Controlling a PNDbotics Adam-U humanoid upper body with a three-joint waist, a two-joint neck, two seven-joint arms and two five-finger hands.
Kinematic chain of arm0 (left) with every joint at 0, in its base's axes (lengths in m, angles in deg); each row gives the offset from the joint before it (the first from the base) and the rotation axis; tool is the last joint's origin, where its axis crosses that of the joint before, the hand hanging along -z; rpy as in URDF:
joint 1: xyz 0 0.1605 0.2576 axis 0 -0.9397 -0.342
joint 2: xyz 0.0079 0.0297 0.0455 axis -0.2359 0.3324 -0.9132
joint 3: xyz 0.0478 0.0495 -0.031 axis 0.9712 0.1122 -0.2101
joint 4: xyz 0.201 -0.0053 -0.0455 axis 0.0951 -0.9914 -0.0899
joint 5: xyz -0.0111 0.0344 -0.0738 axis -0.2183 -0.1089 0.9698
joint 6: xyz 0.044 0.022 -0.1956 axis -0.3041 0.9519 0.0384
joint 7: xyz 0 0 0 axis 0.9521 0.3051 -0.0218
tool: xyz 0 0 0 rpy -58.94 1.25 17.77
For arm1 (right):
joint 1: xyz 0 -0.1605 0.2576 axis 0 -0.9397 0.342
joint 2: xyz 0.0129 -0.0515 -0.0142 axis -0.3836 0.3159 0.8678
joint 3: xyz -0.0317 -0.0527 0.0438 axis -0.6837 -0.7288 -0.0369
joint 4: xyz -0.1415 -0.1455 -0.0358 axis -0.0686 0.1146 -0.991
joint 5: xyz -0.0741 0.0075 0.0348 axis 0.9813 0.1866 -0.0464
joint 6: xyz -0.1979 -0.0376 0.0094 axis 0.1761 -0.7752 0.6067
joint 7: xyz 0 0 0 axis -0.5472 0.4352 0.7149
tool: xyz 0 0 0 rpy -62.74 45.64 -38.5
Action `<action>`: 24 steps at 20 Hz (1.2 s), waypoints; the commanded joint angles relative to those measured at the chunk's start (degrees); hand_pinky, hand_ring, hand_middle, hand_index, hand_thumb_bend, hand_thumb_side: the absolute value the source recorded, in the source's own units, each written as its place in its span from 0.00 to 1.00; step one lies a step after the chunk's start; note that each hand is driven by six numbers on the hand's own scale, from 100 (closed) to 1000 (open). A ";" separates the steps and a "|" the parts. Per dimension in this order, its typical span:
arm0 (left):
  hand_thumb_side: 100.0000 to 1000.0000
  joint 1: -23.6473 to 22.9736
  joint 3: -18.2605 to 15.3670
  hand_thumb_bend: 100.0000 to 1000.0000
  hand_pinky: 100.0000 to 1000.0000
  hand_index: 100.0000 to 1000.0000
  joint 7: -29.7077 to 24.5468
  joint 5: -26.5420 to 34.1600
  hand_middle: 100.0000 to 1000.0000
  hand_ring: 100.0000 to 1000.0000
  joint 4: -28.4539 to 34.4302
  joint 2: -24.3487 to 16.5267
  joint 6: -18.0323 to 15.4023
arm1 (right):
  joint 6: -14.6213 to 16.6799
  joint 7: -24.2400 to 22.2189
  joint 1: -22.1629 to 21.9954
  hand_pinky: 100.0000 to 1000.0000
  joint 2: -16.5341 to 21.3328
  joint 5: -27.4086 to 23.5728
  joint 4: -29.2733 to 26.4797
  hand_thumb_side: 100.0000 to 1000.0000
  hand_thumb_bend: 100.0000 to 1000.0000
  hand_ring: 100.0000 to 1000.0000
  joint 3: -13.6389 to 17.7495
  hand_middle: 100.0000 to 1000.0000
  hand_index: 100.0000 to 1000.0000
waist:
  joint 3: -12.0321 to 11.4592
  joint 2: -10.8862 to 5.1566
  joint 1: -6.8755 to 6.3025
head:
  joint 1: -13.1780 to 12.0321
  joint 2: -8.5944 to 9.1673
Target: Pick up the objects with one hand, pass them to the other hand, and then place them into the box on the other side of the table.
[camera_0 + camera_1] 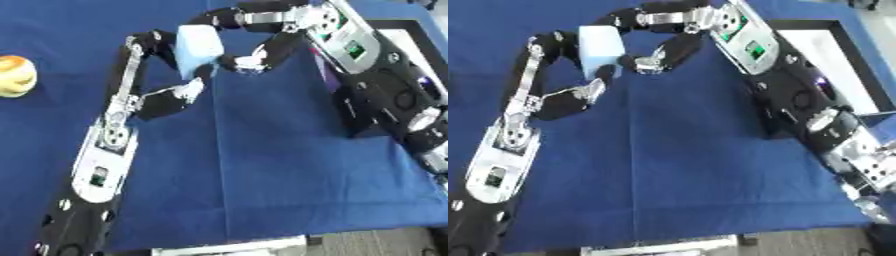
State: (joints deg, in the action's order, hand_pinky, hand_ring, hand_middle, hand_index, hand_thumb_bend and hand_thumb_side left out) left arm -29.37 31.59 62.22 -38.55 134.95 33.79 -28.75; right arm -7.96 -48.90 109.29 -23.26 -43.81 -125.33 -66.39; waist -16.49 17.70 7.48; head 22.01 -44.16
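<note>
I have both hands on the block (198, 46), a pale blue cuboid held above the blue cloth (262, 165). Left hand (156, 60): fingers curled round the block's left and lower faces, thumb below it. Right hand (254, 37): fingers curled over the block's top edge, thumb against its right face. The block sits between the two palms. Well to the left of my left hand lies a yellow-red fruit (15, 75). The box (837, 55), black-rimmed and white inside, lies behind my right forearm.
</note>
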 commanded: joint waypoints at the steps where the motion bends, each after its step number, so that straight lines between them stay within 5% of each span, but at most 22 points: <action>1: 0.22 1.67 1.10 0.00 0.67 0.50 -0.35 1.20 0.28 0.37 2.40 1.07 -0.26 | 5.02 -5.62 1.00 0.97 0.63 -0.68 -0.80 0.55 0.00 1.00 0.71 1.00 1.00 | 0.22 -0.29 0.59 | 0.17 0.04; 24: 0.22 1.09 1.97 0.00 0.67 0.51 -1.39 1.25 0.28 0.37 2.24 1.32 -0.99 | 1.89 -5.62 1.19 0.92 0.24 -2.00 -0.60 0.55 0.00 1.00 1.85 0.94 1.00 | 0.58 -0.01 0.44 | 0.30 0.04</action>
State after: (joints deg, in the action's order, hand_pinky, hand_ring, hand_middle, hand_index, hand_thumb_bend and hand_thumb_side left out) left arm -29.35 32.11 61.22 -37.30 135.41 33.77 -29.21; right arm -9.80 -50.76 109.32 -23.73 -46.17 -125.94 -65.31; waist -16.10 18.07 7.48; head 22.29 -44.18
